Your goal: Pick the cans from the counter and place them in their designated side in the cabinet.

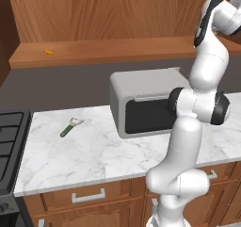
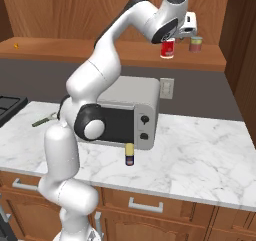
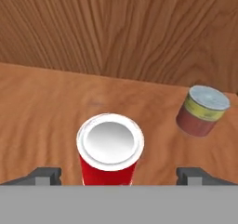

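Right base view showed the long wooden cabinet shelf running across the back wall above the white marble counter. The white arm reached up from the lower left to the shelf's right end. A grey microwave sat on the counter under it. The gripper hovered over the red can, which stood upright on the shelf; the fingers stood wide on either side of it, clear of its wall. A pale greenish can with a reddish band stood near it to the right. The small dark blue can stood upright on the counter just in front of the microwave. A peeler lay on the counter to the left.
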Controlling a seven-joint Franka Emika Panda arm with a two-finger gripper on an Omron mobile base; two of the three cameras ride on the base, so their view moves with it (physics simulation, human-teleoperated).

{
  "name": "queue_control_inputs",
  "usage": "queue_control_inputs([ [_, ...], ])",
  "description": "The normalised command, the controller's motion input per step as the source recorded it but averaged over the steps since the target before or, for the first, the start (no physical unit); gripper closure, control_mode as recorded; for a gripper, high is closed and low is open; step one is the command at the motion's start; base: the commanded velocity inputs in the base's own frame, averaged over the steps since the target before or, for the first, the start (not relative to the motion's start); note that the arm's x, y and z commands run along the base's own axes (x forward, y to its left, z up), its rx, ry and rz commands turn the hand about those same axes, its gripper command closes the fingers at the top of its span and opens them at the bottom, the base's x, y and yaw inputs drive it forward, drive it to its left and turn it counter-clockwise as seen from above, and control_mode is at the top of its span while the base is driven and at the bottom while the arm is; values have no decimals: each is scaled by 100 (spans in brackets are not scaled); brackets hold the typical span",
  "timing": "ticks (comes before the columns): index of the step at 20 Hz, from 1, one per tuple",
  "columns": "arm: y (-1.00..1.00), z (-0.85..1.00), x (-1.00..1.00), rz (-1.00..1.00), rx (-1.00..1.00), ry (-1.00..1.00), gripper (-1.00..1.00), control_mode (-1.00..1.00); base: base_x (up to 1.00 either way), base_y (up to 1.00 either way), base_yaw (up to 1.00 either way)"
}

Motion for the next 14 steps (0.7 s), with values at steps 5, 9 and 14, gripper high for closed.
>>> queue_control_inputs([
  [5, 2, -1, -49, 4, 0, -10, -100, -100, 0, 0, 0],
  [9, 15, -10, -56, 1, 0, -8, -100, -100, 0, 0, 0],
  [14, 21, -12, -62, 0, 0, -9, -100, -100, 0, 0, 0],
])
